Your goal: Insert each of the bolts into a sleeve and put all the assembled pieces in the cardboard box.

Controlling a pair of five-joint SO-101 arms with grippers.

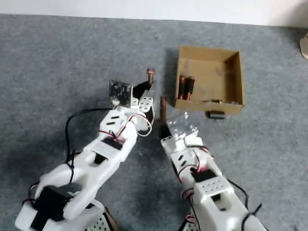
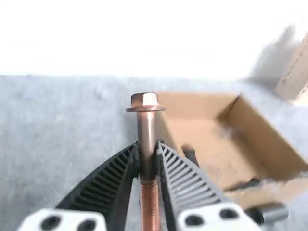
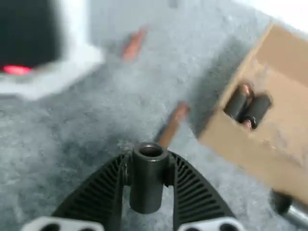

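– Up at the left arm's tip, what's the claw [image 2: 147, 147] got?
– It's clamped tight on a bolt [image 2: 146, 127]. The long axis runs crosswise to the fingers, and the head sticks out above the tips, pointing up, left of the box [image 1: 192, 104].
– And the right claw [image 3: 149, 161]?
– Closed round a sleeve [image 3: 147, 185], bore mouth facing its wrist cam. A spare bolt [image 1: 162, 108] lies flat on the worktop [image 1: 57, 57] between the claws, just beside the box, long axis near-to-far. Two assembled pieces [image 1: 185, 87] are in the box.
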